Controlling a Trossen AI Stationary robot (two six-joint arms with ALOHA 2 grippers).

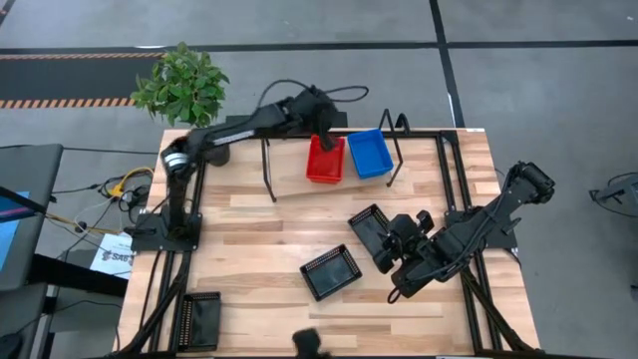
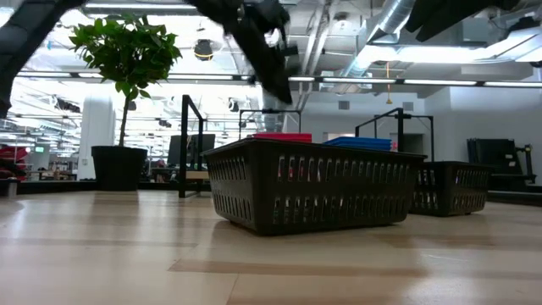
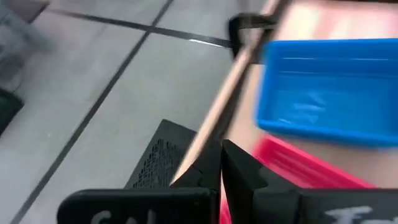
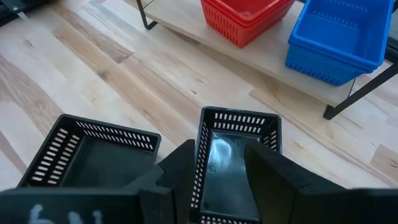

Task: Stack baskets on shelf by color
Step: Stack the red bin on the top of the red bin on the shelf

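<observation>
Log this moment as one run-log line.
left gripper: at red plastic basket stack | right gripper: open above black mesh basket

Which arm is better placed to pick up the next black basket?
Right. The right gripper hovers open over a black basket, while the left gripper is over the red baskets.

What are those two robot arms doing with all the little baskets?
They are sorting small plastic mesh baskets by colour onto the light wooden shelf. The red baskets and blue baskets already sit side by side there. The left pincer hangs at the red stack. The right pincer hovers above one black basket on the table, with another black basket nearby.
</observation>
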